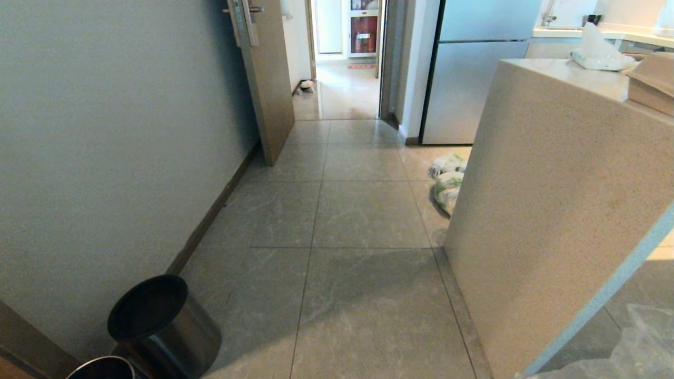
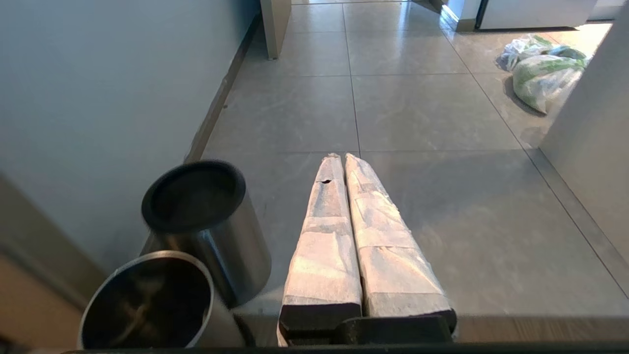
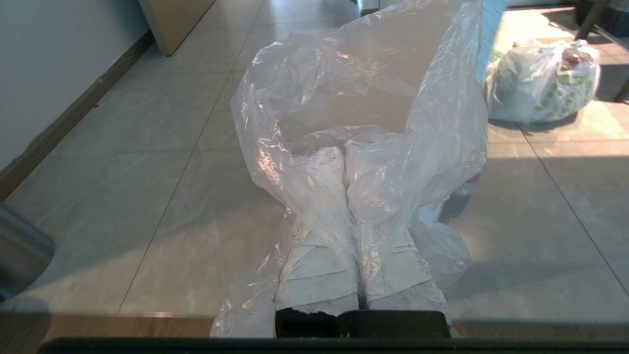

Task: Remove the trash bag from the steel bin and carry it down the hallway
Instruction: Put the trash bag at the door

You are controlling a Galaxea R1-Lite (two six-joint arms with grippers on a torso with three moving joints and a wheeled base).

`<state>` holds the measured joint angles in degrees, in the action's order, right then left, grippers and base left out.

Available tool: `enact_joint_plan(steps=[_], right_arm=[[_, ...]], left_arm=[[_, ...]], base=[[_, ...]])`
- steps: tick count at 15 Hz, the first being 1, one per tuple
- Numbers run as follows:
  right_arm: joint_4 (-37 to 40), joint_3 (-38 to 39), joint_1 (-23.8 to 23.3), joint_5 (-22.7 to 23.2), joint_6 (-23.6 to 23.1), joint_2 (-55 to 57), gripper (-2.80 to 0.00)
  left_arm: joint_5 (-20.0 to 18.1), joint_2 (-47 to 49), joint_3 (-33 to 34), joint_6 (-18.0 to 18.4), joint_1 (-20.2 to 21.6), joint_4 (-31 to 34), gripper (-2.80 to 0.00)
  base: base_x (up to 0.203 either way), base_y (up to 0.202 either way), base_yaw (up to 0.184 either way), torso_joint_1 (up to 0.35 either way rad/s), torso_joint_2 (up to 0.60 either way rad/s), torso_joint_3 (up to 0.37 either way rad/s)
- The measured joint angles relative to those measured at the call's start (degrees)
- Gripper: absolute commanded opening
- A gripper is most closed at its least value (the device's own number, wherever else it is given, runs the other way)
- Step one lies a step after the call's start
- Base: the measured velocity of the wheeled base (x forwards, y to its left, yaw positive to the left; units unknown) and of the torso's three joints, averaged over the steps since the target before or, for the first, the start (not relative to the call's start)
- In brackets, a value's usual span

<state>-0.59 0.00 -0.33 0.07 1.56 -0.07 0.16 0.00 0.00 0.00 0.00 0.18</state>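
The clear, crinkly trash bag (image 3: 363, 113) is pinched between the taped fingers of my right gripper (image 3: 344, 157), which is shut on it; the film billows up over the fingertips. In the head view a corner of the bag (image 1: 632, 347) shows at the lower right. The steel bin (image 1: 102, 368) stands at the lower left by the wall, its shiny shell (image 2: 147, 300) open on top. Its black-rimmed inner bucket (image 2: 206, 221) stands beside it, also seen from the head (image 1: 163, 321). My left gripper (image 2: 342, 158) is shut and empty, just right of the bin. The hallway (image 1: 342, 95) lies ahead.
A beige counter block (image 1: 553, 210) fills the right side. White bags with green print (image 1: 447, 181) lie on the floor at its far corner. An open wooden door (image 1: 268, 79) stands at the left wall, and a steel fridge (image 1: 474, 79) stands beyond.
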Motion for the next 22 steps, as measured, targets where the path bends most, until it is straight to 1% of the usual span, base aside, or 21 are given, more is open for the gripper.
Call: enact_joint_plan(steps=[22], right_arm=[[0.0,0.0,-0.1,0.0,0.0,0.0,-2.8]], left_arm=[[0.0,0.0,0.0,0.0,0.0,0.0,-2.8]], base=[[0.189,0.0,0.001,0.002,0.0,0.002]])
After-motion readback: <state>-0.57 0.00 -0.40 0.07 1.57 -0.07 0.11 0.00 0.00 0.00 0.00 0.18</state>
